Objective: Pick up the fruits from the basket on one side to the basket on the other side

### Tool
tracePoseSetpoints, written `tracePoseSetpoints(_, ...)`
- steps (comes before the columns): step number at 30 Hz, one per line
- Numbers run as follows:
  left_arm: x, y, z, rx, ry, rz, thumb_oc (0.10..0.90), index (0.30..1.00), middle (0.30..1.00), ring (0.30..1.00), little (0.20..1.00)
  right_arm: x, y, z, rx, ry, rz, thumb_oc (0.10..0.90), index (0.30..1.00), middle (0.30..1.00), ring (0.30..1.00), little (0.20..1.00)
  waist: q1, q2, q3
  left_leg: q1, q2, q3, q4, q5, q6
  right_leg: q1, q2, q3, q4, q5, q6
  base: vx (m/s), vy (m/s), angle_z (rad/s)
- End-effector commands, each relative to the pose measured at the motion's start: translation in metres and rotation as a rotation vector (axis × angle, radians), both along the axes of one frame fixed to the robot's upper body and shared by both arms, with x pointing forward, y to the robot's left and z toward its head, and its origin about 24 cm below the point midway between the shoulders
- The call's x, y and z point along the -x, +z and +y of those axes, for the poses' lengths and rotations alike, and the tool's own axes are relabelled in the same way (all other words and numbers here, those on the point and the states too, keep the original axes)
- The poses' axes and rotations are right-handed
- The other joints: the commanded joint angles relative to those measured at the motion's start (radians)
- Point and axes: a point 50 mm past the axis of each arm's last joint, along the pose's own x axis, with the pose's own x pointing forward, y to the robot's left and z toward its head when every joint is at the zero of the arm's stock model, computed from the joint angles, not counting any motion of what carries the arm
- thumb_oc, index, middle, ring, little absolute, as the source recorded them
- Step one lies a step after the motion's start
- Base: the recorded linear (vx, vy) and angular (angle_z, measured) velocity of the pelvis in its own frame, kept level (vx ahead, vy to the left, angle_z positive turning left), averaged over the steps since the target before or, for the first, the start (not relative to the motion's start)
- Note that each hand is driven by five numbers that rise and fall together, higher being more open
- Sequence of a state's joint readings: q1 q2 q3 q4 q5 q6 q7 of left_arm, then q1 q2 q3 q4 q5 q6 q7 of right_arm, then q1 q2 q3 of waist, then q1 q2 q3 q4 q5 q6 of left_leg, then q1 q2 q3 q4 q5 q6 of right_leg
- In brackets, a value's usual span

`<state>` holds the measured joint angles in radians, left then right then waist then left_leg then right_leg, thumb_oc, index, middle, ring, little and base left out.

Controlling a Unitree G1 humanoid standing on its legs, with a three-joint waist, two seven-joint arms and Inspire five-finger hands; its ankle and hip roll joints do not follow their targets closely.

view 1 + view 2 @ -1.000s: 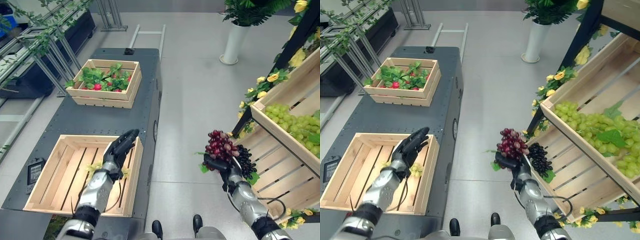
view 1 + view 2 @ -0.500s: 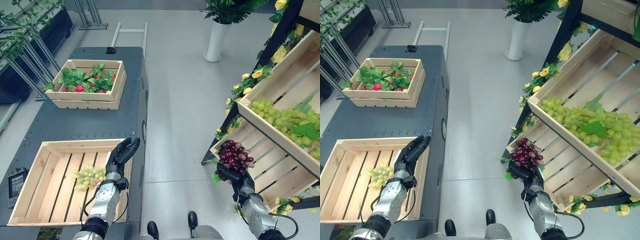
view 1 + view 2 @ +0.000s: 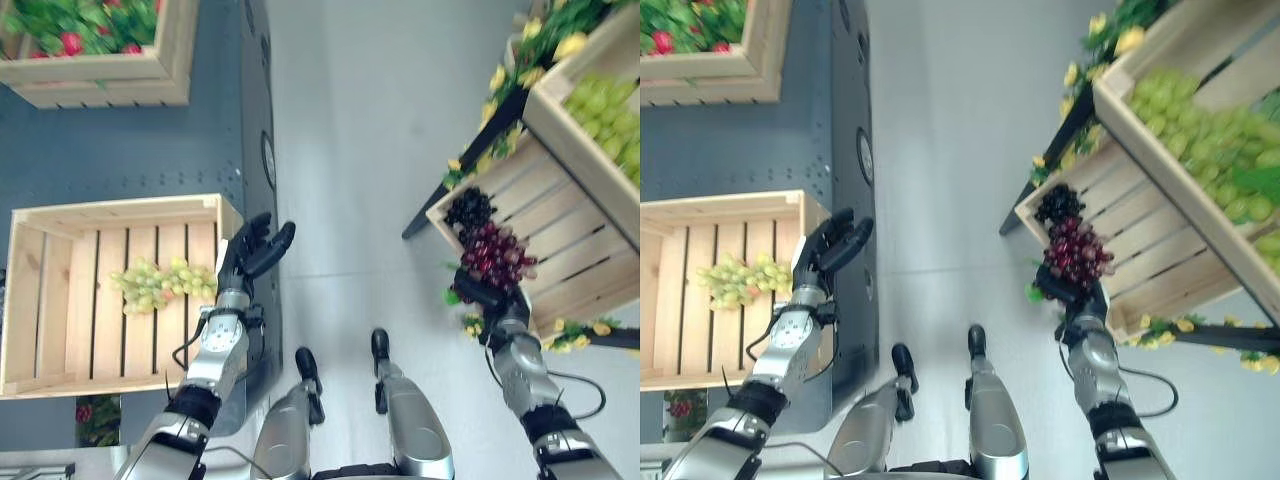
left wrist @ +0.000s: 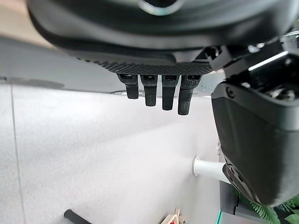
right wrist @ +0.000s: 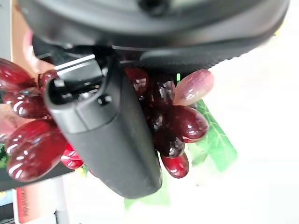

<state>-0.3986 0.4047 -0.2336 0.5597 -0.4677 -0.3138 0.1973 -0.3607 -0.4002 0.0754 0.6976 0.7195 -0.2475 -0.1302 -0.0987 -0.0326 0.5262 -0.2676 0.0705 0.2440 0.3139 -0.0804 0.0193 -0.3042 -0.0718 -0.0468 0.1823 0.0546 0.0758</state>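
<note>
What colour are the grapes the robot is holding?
Dark red: the grape bunch in the right hand, seen best in the right wrist view.

Dark red grapes [image 3: 495, 255], seemingly glossy

grey floor [image 3: 350, 150], yellow flowers [image 3: 560, 45]

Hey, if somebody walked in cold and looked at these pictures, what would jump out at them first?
Probably the red grape bunch clutched in the right hand, held up at the front edge of the slanted wooden shelf crate, where a dark grape bunch lies. Next, the green grape bunch lying in the slatted crate on the dark cart, with the left hand open over the crate's right rim.
</note>
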Motion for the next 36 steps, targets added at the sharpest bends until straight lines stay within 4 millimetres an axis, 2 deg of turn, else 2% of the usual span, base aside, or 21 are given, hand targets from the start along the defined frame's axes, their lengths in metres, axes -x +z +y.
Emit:
tracePoseSetpoints(1, -0.005, 0.047, -0.008, 0.021, -0.040, -0.268, 0.800, 0.900, 0.900, 0.900, 0.900, -0.001, 0.068, -0.046, 0.127, -0.164, -0.302, 0.400, 0.300, 0.300, 0.300, 0.300, -0.010, 0.013, -0.039, -0.041, -0.037, -0.033, 0.170, -0.113, -0.017, -0.020, 0.047, -0.063, 0.239, -0.170, -0.074, -0.06, -0.007, 0.02)
tracePoseSetpoints(4, -0.008, 0.063, -0.012, 0.040, -0.065, -0.326, 0.800, 0.900, 0.900, 0.900, 0.900, -0.004, 0.082, -0.059, 0.148, -0.200, -0.326, 0.400, 0.300, 0.300, 0.300, 0.300, -0.013, 0.007, -0.017, -0.106, -0.033, -0.045, 0.255, -0.141, -0.017, -0.076, 0.048, -0.070, 0.319, -0.196, -0.086, -0.08, 0.026, 0.11)
tracePoseSetpoints(7, -0.008, 0.068, -0.015, 0.037, -0.085, -0.348, 0.800, 0.900, 0.900, 0.900, 0.900, -0.003, 0.087, -0.069, 0.146, -0.237, -0.324, 0.400, 0.300, 0.300, 0.300, 0.300, -0.014, 0.005, -0.006, -0.133, -0.029, -0.048, 0.298, -0.159, -0.014, -0.103, 0.047, -0.074, 0.367, -0.212, -0.089, -0.03, 0.062, 0.09)
tracePoseSetpoints(8, -0.007, 0.071, -0.017, 0.030, -0.101, -0.356, 0.800, 0.900, 0.900, 0.900, 0.900, 0.001, 0.089, -0.081, 0.135, -0.277, -0.329, 0.400, 0.300, 0.300, 0.300, 0.300, -0.012, 0.004, -0.006, -0.161, -0.026, -0.054, 0.334, -0.175, -0.011, -0.126, 0.043, -0.078, 0.406, -0.227, -0.093, -0.02, 0.050, 0.07)
tracePoseSetpoints(9, -0.007, 0.072, -0.017, 0.028, -0.104, -0.360, 0.800, 0.900, 0.900, 0.900, 0.900, 0.002, 0.090, -0.083, 0.131, -0.288, -0.333, 0.400, 0.300, 0.300, 0.300, 0.300, -0.012, 0.004, -0.006, -0.169, -0.025, -0.054, 0.338, -0.174, -0.009, -0.133, 0.043, -0.079, 0.410, -0.226, -0.094, 0.01, 0.070, 0.04)
tracePoseSetpoints(10, -0.007, 0.076, -0.017, 0.019, -0.114, -0.366, 0.800, 0.900, 0.900, 0.900, 0.900, 0.006, 0.094, -0.094, 0.127, -0.332, -0.343, 0.400, 0.300, 0.300, 0.300, 0.300, -0.011, 0.004, -0.006, -0.180, -0.025, -0.057, 0.354, -0.185, -0.006, -0.147, 0.043, -0.079, 0.436, -0.237, -0.094, 0.00, 0.059, 0.00)
tracePoseSetpoints(14, -0.008, 0.087, -0.017, -0.001, -0.116, -0.399, 0.800, 0.900, 0.900, 0.900, 0.900, 0.015, 0.117, -0.123, 0.174, -0.476, -0.374, 0.400, 0.300, 0.300, 0.300, 0.300, -0.008, 0.001, -0.006, -0.229, -0.027, -0.069, 0.389, -0.191, -0.001, -0.197, 0.041, -0.076, 0.484, -0.242, -0.090, 0.00, 0.034, -0.01)
tracePoseSetpoints(17, -0.009, 0.090, -0.014, 0.015, -0.111, -0.402, 0.800, 0.900, 0.900, 0.900, 0.900, 0.017, 0.126, -0.133, 0.214, -0.505, -0.363, 0.400, 0.300, 0.300, 0.300, 0.300, -0.003, -0.001, -0.006, -0.244, -0.029, -0.076, 0.399, -0.193, 0.002, -0.211, 0.041, -0.077, 0.498, -0.243, -0.088, 0.00, -0.001, -0.03)
tracePoseSetpoints(20, -0.008, 0.096, -0.008, 0.024, -0.111, -0.429, 0.800, 0.900, 0.900, 0.900, 0.900, 0.021, 0.145, -0.149, 0.273, -0.545, -0.354, 0.400, 0.300, 0.300, 0.300, 0.300, 0.012, -0.004, -0.006, -0.271, -0.030, -0.082, 0.412, -0.192, 0.006, -0.237, 0.039, -0.084, 0.514, -0.244, -0.084, -0.02, -0.059, 0.01)
tracePoseSetpoints(23, -0.006, 0.102, -0.007, 0.032, -0.131, -0.447, 0.800, 0.900, 0.900, 0.900, 0.900, 0.020, 0.154, -0.156, 0.315, -0.575, -0.314, 0.400, 0.300, 0.300, 0.300, 0.300, 0.026, -0.004, -0.006, -0.287, -0.032, -0.089, 0.416, -0.187, 0.004, -0.249, 0.035, -0.093, 0.520, -0.243, -0.084, -0.01, -0.075, 0.06)
tracePoseSetpoints(27, -0.003, 0.110, -0.012, 0.020, -0.186, -0.472, 0.800, 0.900, 0.900, 0.900, 0.900, 0.023, 0.156, -0.169, 0.302, -0.612, -0.238, 0.400, 0.300, 0.300, 0.300, 0.300, 0.042, -0.002, -0.006, -0.293, -0.032, -0.093, 0.407, -0.179, 0.002, -0.252, 0.030, -0.105, 0.510, -0.240, -0.081, 0.00, -0.077, 0.10)
tracePoseSetpoints(36, -0.001, 0.120, -0.018, -0.010, -0.244, -0.494, 0.800, 0.900, 0.900, 0.900, 0.900, 0.017, 0.157, -0.170, 0.396, -0.533, -0.095, 0.400, 0.300, 0.300, 0.300, 0.300, 0.053, -0.004, -0.006, -0.296, -0.027, -0.090, 0.381, -0.161, 0.001, -0.251, 0.027, -0.124, 0.488, -0.233, -0.081, 0.00, -0.046, 0.06)
